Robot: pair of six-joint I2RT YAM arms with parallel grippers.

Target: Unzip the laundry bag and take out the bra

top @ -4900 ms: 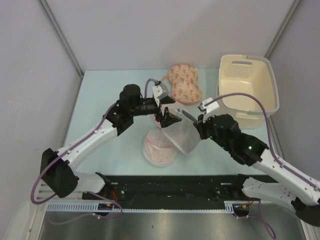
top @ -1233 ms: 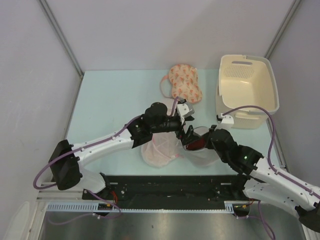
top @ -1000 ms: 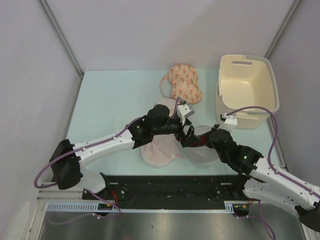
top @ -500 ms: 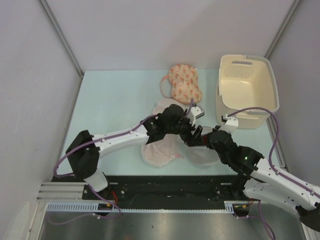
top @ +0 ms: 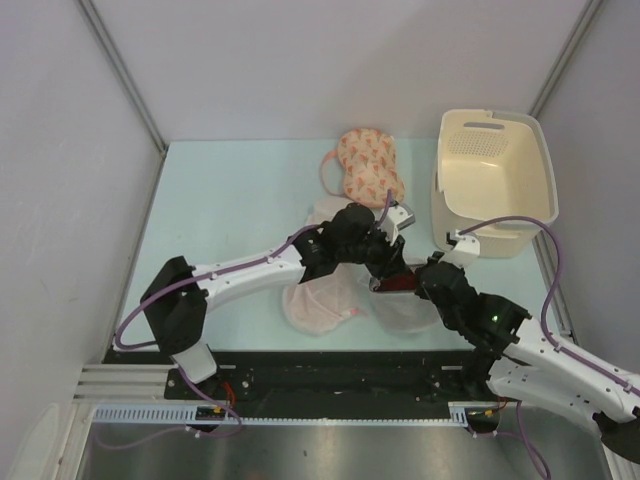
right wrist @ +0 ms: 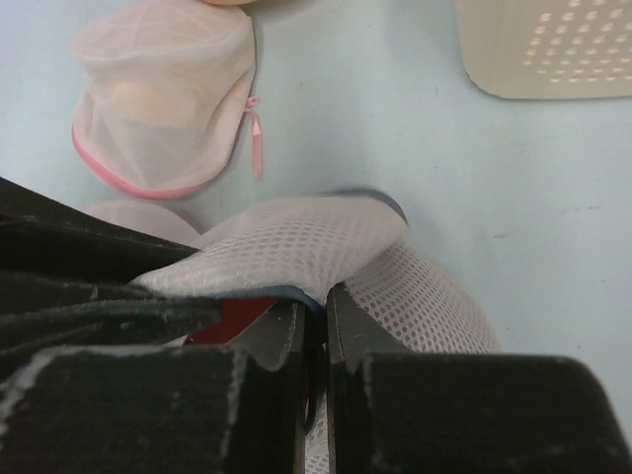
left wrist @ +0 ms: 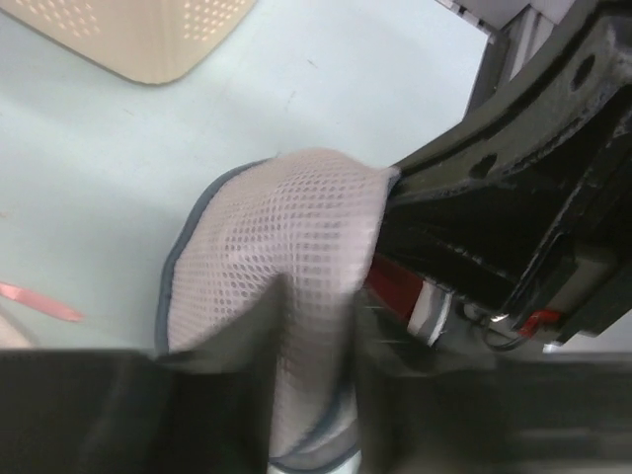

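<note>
The laundry bag, white mesh with a grey zip rim, lies between the two arms near the front. Its rim gapes, and the dark red bra shows inside. My left gripper reaches in from the left and is shut on the bag's upper mesh flap, which runs down between its blurred fingers. Beside that flap the bra peeks out. My right gripper is shut on the bag's grey rim, with the bra just left of it.
Two round mesh pouches with pink trim lie left of the bag, one of them under the left arm. A peach patterned bra lies at the back. A cream basket stands at the right.
The left arm has swung right, over the pink pouch, to the bag's opening. Its open jaws have closed on the mesh flap. The right gripper has let go and closed again on the rim.
</note>
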